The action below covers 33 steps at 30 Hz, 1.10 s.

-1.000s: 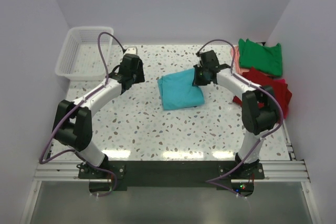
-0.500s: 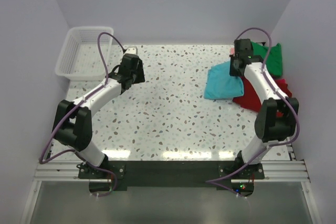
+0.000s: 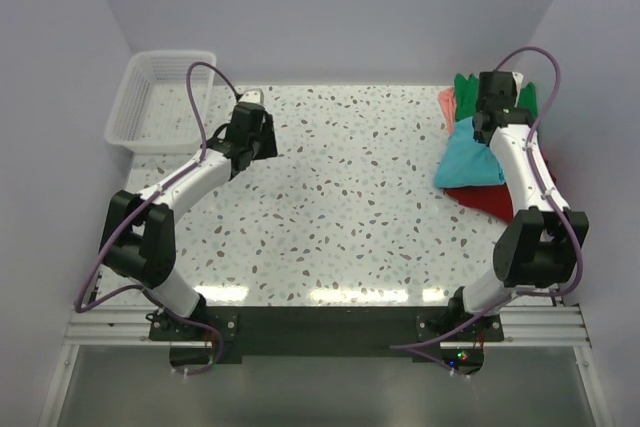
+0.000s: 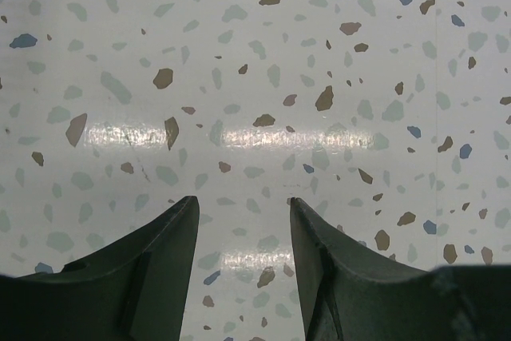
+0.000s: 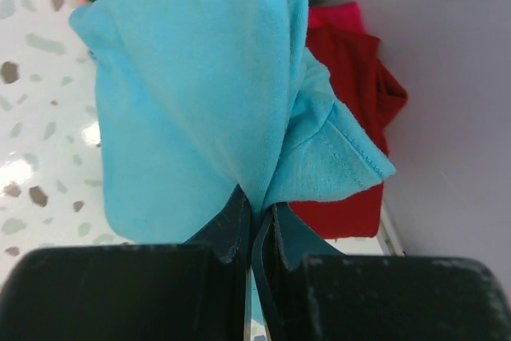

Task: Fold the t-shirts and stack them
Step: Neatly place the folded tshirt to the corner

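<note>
**Top and wrist views, stacking stage.** The turquoise t-shirt (image 3: 466,160) is a bunched, folded bundle at the far right side of the desk (image 3: 340,207). It is gathered to a narrow pinch at the right end effector (image 5: 254,215). The two dark fingers there are pressed almost together, with a ridge of the turquoise cloth clamped between them. From the pinch the fabric fans outward, and one stitched hem shows on its right side.

In the top view the bundle overlaps the red t-shirt (image 3: 492,201), which lies rumpled against the right wall. Whether the turquoise cloth rests on it or is held just above it cannot be told. Just beyond them lies the green t-shirt (image 3: 467,89), partly hidden by the right arm. A strip of the salmon-pink t-shirt (image 3: 447,107) shows along its left edge.

The left end effector (image 4: 243,207) is well apart from the shirts, over the far left part of the speckled desk. Its fingers are spread to a moderate gap, with only bare terrazzo surface between them. A white lattice basket (image 3: 126,112) sits in the far left corner of the desk.
</note>
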Tool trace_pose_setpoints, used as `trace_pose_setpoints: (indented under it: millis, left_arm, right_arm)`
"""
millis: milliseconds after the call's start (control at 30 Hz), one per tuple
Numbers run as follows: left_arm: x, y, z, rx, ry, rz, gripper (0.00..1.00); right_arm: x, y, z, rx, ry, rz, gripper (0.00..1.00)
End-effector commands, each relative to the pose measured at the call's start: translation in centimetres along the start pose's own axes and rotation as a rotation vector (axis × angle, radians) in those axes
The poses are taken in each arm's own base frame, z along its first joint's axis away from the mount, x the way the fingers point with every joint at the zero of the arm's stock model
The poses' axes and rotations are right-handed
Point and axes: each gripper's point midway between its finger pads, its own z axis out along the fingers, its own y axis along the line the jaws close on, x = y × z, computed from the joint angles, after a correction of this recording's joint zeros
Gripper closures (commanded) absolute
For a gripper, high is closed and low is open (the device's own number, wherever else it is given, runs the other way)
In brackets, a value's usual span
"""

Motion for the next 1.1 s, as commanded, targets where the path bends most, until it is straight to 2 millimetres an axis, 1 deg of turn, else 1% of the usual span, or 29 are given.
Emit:
trace_pose_setpoints:
  millis: [0, 100, 200, 300, 367, 567, 600, 767, 833, 867, 933, 967, 1033, 1067]
  left_arm:
    - [-1.4, -0.3, -0.4, 0.026, -0.047, -0.024, 0.46]
    - [-1.4, -0.4, -0.4, 0.028, -0.044, -0.024, 0.46]
    - [-1.3, -0.5, -0.3, 0.035, -0.04, -0.024, 0.46]
    - [-1.2, -0.6, -0.3, 0.04, -0.035, -0.025, 0.46]
    - [-1.3, -0.7, -0.3, 0.042, -0.036, -0.027, 0.46]
    - [-1.2, -0.9, -0.2, 0.051, -0.034, -0.027, 0.46]
    - [-1.2, -0.9, -0.2, 0.052, -0.032, -0.025, 0.46]
    - [-1.2, -1.0, -0.1, 0.06, -0.032, -0.024, 0.46]
    - [-1.2, -1.1, -0.1, 0.063, -0.031, -0.024, 0.46]
    - [-1.2, -1.1, -0.2, 0.065, -0.032, -0.024, 0.46]
    - [-1.2, -1.1, -0.1, 0.064, -0.03, -0.023, 0.46]
    - [-1.2, -1.2, -0.1, 0.067, -0.031, -0.024, 0.46]
    - [-1.2, -1.2, -0.1, 0.069, -0.03, -0.023, 0.46]
    - [-1.1, -1.2, -0.1, 0.07, -0.028, -0.022, 0.46]
  right_arm:
    - [-1.2, -5.4, -1.6, 0.178, -0.078, 0.13, 1.0]
    - [-0.9, -6.5, -1.1, 0.214, -0.073, 0.151, 1.0]
    - [-0.2, -6.7, -0.2, 0.253, -0.041, 0.138, 1.0]
    - [0.8, -7.4, 0.8, 0.335, -0.011, 0.119, 1.0]
    - [1.0, -8.2, 1.1, 0.392, -0.01, 0.104, 1.0]
    - [2.8, -8.5, 3.1, 0.452, 0.026, 0.057, 1.0]
    - [3.4, -8.7, 3.3, 0.475, 0.037, 0.046, 1.0]
    - [4.7, -9.4, 4.7, 0.535, 0.072, 0.014, 1.0]
    - [5.1, -10.4, 5.1, 0.577, 0.092, 0.013, 1.0]
    - [5.4, -10.9, 5.7, 0.589, 0.115, 0.018, 1.0]
    - [5.9, -11.2, 6.2, 0.59, 0.136, 0.029, 1.0]
    - [5.9, -11.8, 6.4, 0.6, 0.144, 0.04, 1.0]
    - [6.3, -11.9, 7.0, 0.598, 0.161, 0.035, 1.0]
    - [6.3, -12.2, 7.1, 0.606, 0.163, 0.043, 1.0]
